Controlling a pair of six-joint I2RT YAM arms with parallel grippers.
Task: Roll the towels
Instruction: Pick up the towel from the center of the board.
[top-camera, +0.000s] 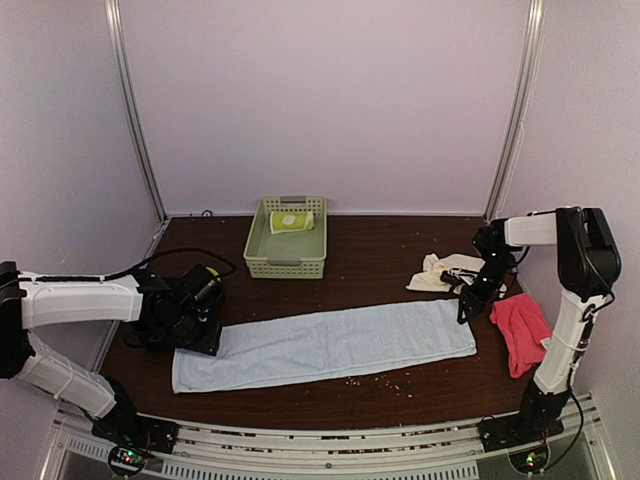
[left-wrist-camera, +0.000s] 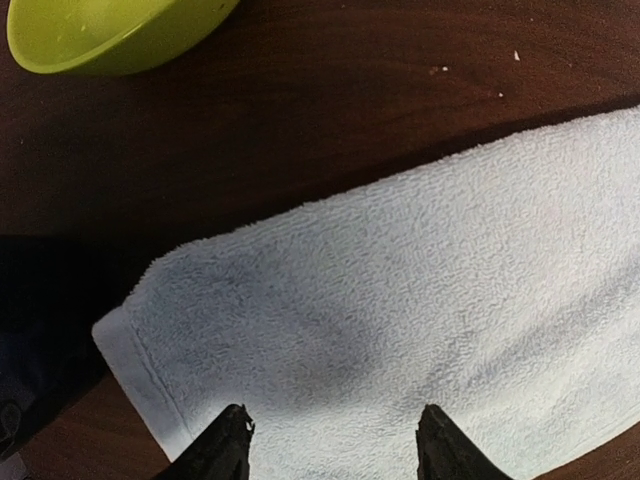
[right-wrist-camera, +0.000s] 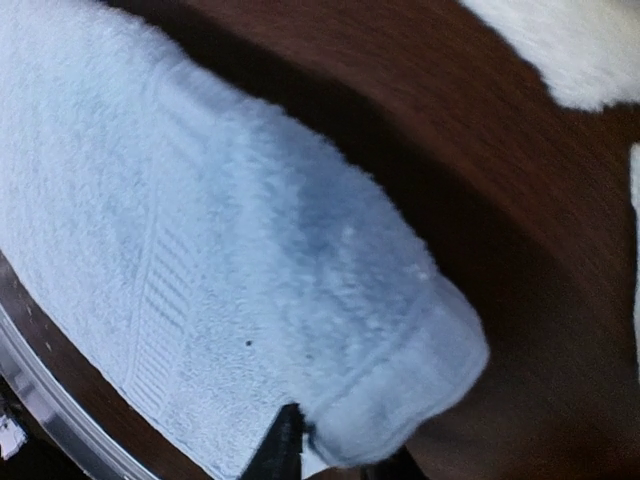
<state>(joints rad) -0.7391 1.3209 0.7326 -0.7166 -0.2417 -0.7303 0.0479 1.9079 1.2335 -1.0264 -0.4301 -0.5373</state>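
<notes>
A long light blue towel (top-camera: 325, 343) lies flat across the table. My left gripper (top-camera: 203, 322) hovers over its left end, open and empty, with both fingertips (left-wrist-camera: 232, 445) above the cloth (left-wrist-camera: 400, 290). My right gripper (top-camera: 468, 297) is at the towel's far right corner. It is closing on that corner (right-wrist-camera: 400, 370), which bulges up between the fingers (right-wrist-camera: 285, 450). A cream-white towel (top-camera: 440, 272) lies crumpled just behind the right gripper and shows in the right wrist view (right-wrist-camera: 580, 50). A hot pink towel (top-camera: 521, 332) lies at the right. A lime-green towel (top-camera: 292, 221) sits in the basket.
The green plastic basket (top-camera: 286, 262) stands at the back centre, and a lime-green bowl shows in the left wrist view (left-wrist-camera: 100, 40). Crumbs dot the dark wooden table (top-camera: 380, 262) near the towel's front edge. The metal rail of the near edge (right-wrist-camera: 40, 390) runs close to the towel.
</notes>
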